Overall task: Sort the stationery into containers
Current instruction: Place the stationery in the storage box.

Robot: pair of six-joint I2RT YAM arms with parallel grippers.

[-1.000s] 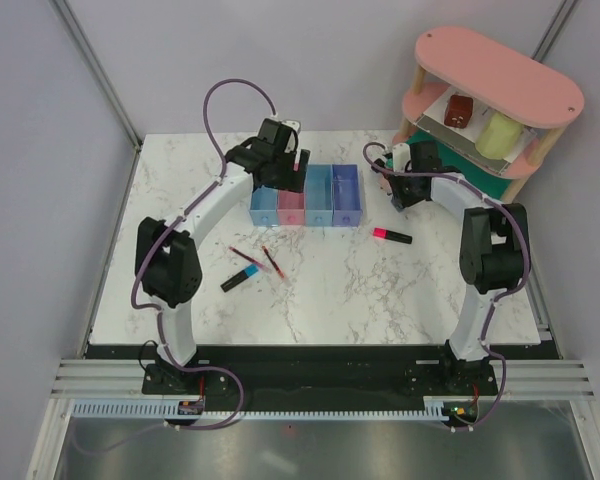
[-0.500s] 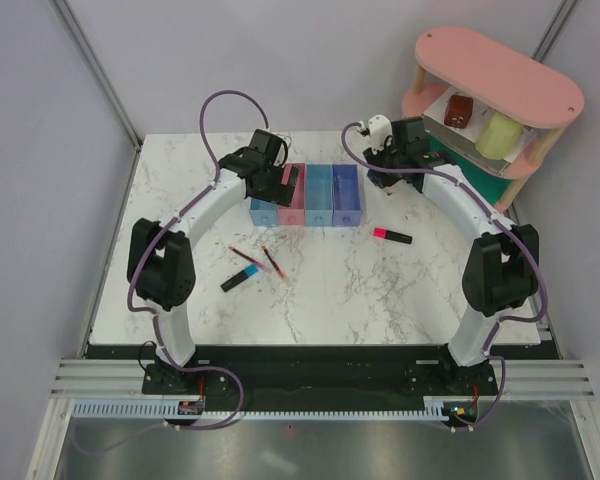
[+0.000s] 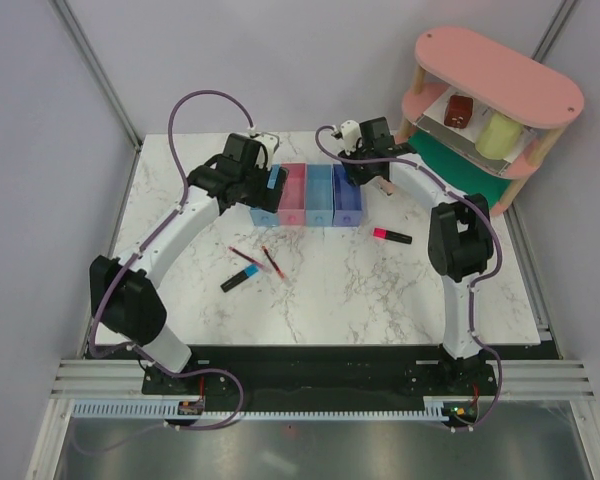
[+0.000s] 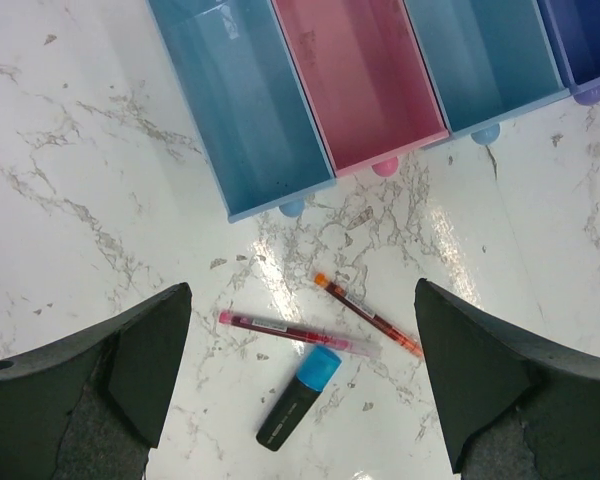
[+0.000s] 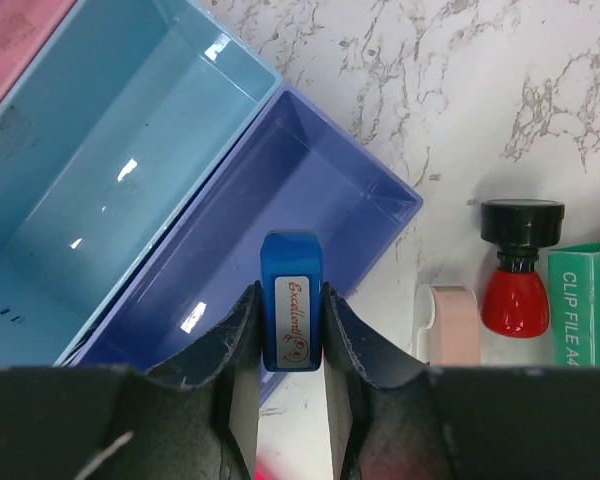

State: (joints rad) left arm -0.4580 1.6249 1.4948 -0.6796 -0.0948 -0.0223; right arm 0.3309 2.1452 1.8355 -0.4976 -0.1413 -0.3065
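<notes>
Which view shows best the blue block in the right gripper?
The right wrist view: the blue block is sharp, clamped in the right gripper. In the top view I cannot make it out; the left wrist view does not show it.

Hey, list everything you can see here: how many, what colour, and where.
Bins: 4, light blue, pink, light blue, dark blue, row at table's far middle.
Pens: 2, red, before bins.
Blue-ended marker: 1, black, by pens.
Pink-ended marker: 1, black, right of bins.
Blue block: 1, over dark blue bin.
Stamp: 1, red-black, beside that bin.
Pink block: 1, beside stamp.
Green box: 1, beside stamp.
Shelf: 1, pink, far right.
Brown block, green cylinder: 1 each, on shelf.
Table: 1, white marble.
Left gripper: open, by left bin.
Right gripper: shut on blue block.
</notes>
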